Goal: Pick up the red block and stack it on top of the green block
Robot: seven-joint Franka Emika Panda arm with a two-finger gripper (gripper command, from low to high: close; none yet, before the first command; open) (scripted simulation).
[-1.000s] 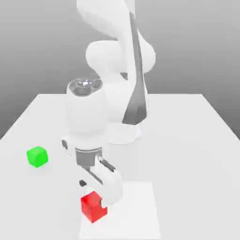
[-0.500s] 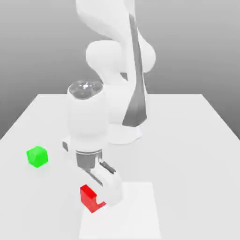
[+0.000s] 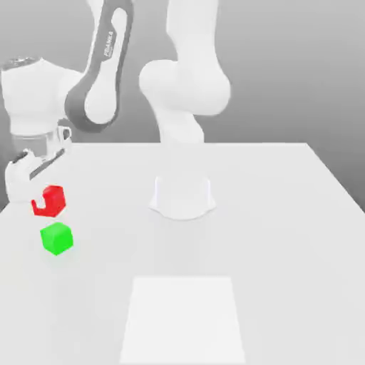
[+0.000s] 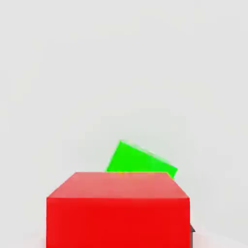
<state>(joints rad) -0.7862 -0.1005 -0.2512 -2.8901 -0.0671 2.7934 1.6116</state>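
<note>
Fingers (image 3: 37, 202) closed on the red block (image 3: 50, 201), held up off the white bench (image 3: 271, 214). Green block (image 3: 56, 238) sits on the bench just below the fingers, apart from the red block; hand view shows green (image 4: 140, 160) partly behind red (image 4: 117, 209).

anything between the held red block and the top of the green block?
Nothing visible. The tool carries the red block in the air just above the green block, with open space between them; the green block's top is bare on the table.
</note>
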